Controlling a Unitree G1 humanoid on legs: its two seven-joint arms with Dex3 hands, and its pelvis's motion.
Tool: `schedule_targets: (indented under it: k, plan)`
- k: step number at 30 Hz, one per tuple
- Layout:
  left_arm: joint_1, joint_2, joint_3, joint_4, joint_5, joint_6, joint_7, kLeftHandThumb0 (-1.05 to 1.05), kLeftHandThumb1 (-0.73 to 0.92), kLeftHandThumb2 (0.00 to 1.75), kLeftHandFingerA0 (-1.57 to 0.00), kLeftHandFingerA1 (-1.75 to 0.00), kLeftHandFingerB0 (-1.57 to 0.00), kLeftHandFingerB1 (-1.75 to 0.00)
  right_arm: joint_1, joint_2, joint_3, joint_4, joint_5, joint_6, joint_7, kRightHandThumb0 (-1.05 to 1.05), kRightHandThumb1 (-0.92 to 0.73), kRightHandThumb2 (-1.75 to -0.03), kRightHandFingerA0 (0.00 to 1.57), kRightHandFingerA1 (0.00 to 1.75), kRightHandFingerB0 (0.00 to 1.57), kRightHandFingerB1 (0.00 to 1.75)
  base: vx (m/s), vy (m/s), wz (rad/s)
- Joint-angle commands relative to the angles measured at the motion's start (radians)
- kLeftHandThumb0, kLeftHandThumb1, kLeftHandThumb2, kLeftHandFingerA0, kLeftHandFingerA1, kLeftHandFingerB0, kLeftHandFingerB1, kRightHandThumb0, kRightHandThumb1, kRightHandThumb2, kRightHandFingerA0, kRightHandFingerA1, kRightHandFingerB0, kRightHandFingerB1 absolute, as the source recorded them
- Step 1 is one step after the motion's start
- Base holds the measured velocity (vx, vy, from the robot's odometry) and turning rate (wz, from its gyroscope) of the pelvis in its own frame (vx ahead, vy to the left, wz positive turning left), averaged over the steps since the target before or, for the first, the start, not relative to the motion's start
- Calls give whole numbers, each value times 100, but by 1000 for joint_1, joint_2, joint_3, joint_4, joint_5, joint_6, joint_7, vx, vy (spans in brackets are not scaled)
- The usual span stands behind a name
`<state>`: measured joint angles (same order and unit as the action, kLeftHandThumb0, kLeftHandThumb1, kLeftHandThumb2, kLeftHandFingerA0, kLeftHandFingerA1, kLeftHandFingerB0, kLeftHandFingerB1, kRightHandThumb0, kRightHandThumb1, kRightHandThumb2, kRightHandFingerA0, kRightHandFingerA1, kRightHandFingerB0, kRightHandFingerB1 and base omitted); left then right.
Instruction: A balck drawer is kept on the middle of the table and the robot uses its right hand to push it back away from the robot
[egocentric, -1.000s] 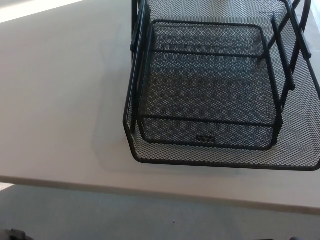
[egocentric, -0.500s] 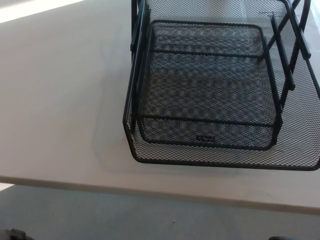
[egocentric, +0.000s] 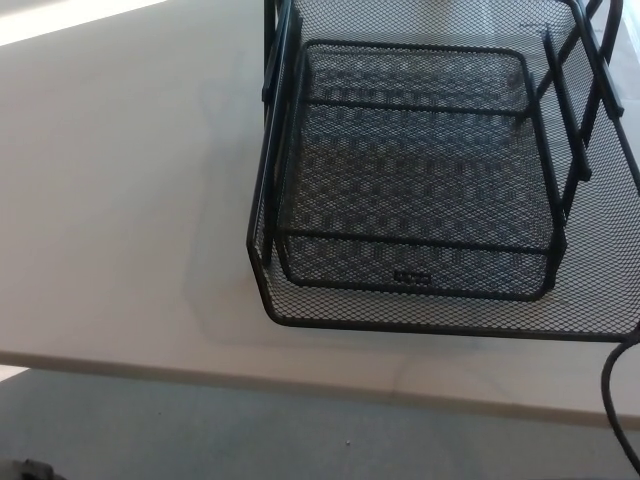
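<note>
Black wire-mesh drawer tray (egocentric: 420, 180) sits on the white table (egocentric: 120, 200), occupying the upper-right part of the head view. It's a stacked unit: an upper tier with a rounded rectangular rim and a lower, wider tier whose front lip bulges out below and in front of it. Small dark label plate (egocentric: 412, 278) is on the upper tier's front wall, centred. Vertical black struts (egocentric: 567, 130) join the tiers on the tray's right side; matching struts on its left side. The tray's top and right edges run out of frame, so its full extent can't be seen.

Tray's front lip is near the table's front edge but not over it; a strip of bare tabletop lies between them. Left of the tray, the tabletop is bare. Below the table edge, grey floor (egocentric: 250, 430).

Neither robot hand is visible, so whether the fingers are spread or pressed together can't be told. Nothing is touching the tray.

A thin black curved cable (egocentric: 612, 385) comes in at the lower-right corner, just below the tray's front-right corner, looping down past the table edge. Can't tell what it belongs to.

Small dark shape at the bottom-left corner, too cropped to identify.
</note>
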<state>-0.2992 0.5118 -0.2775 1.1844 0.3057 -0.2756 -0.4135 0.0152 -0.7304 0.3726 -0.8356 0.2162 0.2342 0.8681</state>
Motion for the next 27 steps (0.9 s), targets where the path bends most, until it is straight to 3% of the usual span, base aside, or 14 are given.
schedule_targets:
  k: [1,2,22,23,27]
  plan:
    - [2,21,-3,2,17,-23,-9,-55,71,62,-49,-39,-33,-33,-61,3,21,-5,45,103,20,-54,-84,-64,35,41,29,34,0,0,0]
    - [1,18,1,6,13,-19,-9,-55,71,62,-48,-39,-33,-33,-87,6,27,-1,31,114,17,-57,-64,-100,35,56,19,46,0,0,0]
    - [-6,15,-9,14,21,-20,-10,-56,71,62,-47,-38,-33,-33,-432,54,138,219,-102,217,25,-51,-63,-100,36,56,18,46,0,0,0]
    - [-6,15,-10,14,21,-20,-10,-56,71,62,-47,-38,-33,-33,-444,56,146,231,-115,213,26,-54,-81,-63,41,40,31,34,0,0,0]
    - [-3,14,-8,13,19,-24,-13,-56,71,63,-47,-38,-34,-33,-494,79,193,298,-184,231,7,-53,-80,-63,41,39,31,33,0,0,0]
